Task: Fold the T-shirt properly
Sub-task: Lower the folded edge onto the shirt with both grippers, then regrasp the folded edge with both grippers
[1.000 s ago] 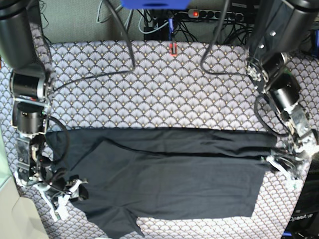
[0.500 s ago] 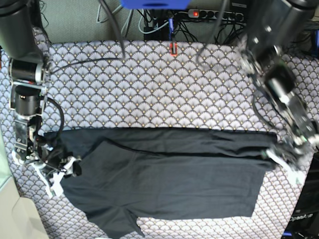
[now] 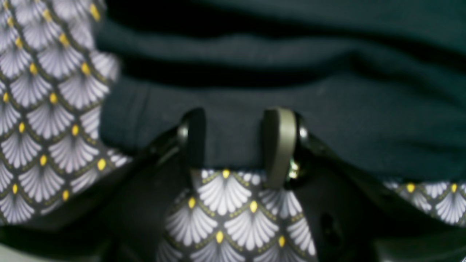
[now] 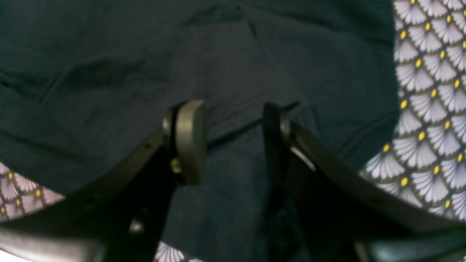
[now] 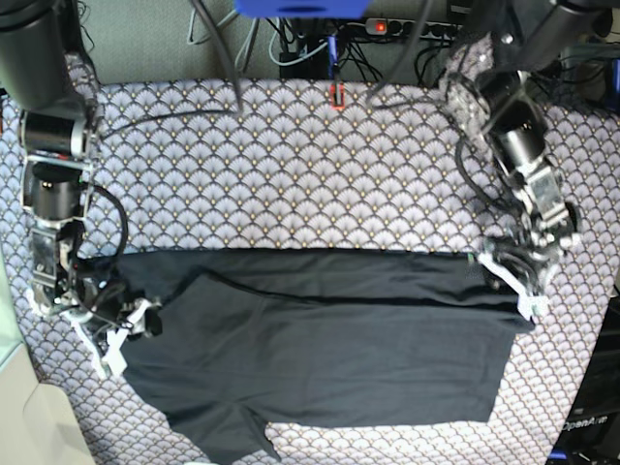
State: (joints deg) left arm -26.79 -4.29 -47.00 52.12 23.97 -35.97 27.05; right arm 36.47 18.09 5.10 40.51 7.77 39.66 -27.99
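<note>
The black T-shirt (image 5: pixel 320 339) lies flat across the near half of the table, with a long fold line near its far edge and a sleeve pointing toward the front left. My left gripper (image 5: pixel 509 276) hovers at the shirt's right end. In the left wrist view it (image 3: pixel 235 142) is open, and the shirt's hem (image 3: pixel 327 120) runs under the fingertips. My right gripper (image 5: pixel 121 334) is at the shirt's left end. In the right wrist view it (image 4: pixel 233 134) stands open over wrinkled dark cloth (image 4: pixel 109 72), clamping nothing.
A fan-patterned tablecloth (image 5: pixel 291 165) covers the table. A small red object (image 5: pixel 337 94) sits at the far edge. Behind it are cables and a power strip (image 5: pixel 407 27) with a lit switch. A black box (image 5: pixel 591 417) stands at the front right.
In the base view, my left arm has swung up and to the left, from beyond the shirt's right edge to its upper right corner. The right gripper crept slightly up along the left end.
</note>
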